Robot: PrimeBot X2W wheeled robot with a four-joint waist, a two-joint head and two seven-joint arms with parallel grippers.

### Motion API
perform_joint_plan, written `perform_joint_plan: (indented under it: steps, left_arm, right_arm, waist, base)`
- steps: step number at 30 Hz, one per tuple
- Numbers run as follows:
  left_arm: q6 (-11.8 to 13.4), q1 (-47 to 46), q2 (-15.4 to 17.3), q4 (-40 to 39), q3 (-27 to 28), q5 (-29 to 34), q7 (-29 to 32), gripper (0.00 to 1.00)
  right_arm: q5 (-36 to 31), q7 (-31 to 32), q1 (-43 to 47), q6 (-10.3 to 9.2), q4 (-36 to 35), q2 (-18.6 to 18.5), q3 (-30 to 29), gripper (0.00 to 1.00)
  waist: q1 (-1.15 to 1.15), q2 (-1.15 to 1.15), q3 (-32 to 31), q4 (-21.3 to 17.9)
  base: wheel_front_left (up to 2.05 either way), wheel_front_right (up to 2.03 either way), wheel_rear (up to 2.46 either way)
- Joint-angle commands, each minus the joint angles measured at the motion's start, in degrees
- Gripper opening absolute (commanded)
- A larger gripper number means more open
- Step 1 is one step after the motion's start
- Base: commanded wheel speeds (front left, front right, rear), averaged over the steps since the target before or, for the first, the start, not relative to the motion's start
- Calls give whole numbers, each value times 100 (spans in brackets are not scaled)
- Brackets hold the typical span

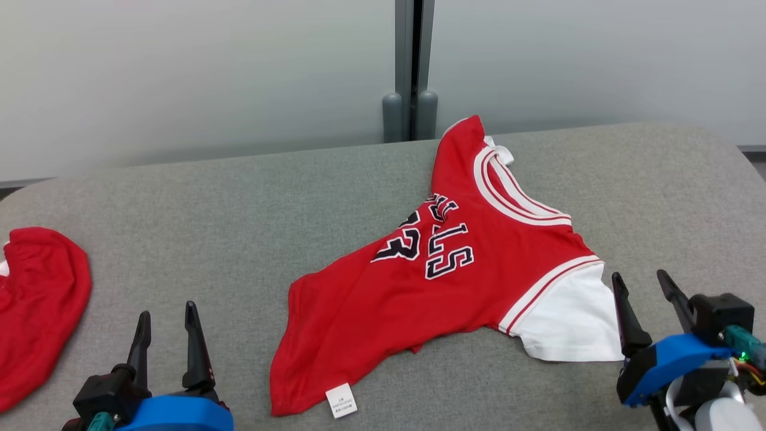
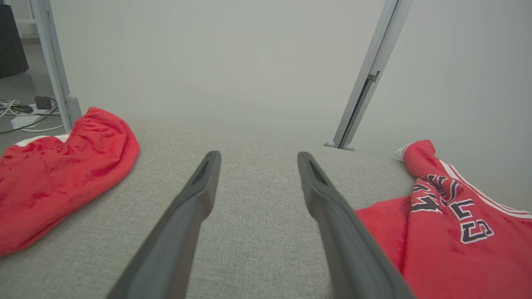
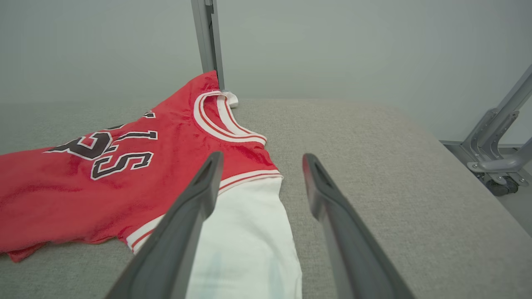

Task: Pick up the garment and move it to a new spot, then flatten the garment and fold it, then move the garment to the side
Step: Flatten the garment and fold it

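The garment (image 1: 455, 263) is a red jersey with dark numbers, white-striped trim and a white sleeve, lying rumpled on the grey table (image 1: 239, 227) right of centre. It also appears at the right of the left wrist view as the jersey (image 2: 449, 232), and in the right wrist view as the jersey (image 3: 124, 174). My left gripper (image 1: 166, 316) stands open near the front edge, left of the jersey's hem, nothing between its fingers. At the front right my right gripper (image 1: 642, 282) is open, just beside the white sleeve (image 1: 574, 323) and holding nothing.
A second red cloth (image 1: 36, 305) lies at the table's left edge, also seen as the red cloth (image 2: 54, 174) in the left wrist view. A pale wall with a grey post (image 1: 410, 66) stands behind the table. Bare table stretches between the two cloths.
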Motion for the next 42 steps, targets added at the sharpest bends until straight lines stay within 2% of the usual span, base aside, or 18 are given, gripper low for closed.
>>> perform_joint_plan:
  steps: [1,9,31,34,38,42]
  left_arm:
    - [-27,64,3,6,28,66,-27,100]
    - [-70,291,-60,21,116,217,-27,100]
    - [-206,149,-24,103,-78,551,-18,100]
    - [-309,132,23,25,-296,625,277,100]
    - [-492,361,22,66,-757,555,1182,100]
    - [-555,489,-48,192,-988,331,1793,100]
  right_arm:
    - [22,-189,163,1,-99,54,49,100]
    - [75,-932,522,1,-498,112,484,100]
    - [229,-453,469,1,-605,153,487,100]
    - [254,-158,489,1,-672,118,415,100]
    - [262,359,579,1,-664,35,302,100]
    - [261,661,652,1,-586,6,83,100]
  waist:
    - [1,0,-81,0]
    - [1,0,-326,-3]
    - [1,0,-258,96]
    - [1,0,-211,104]
    - [1,0,-113,107]
    - [1,0,8,138]
  base:
    - [0,0,0]
    - [0,0,0]
    - [0,0,0]
    - [0,0,0]
    - [0,0,0]
    - [0,0,0]
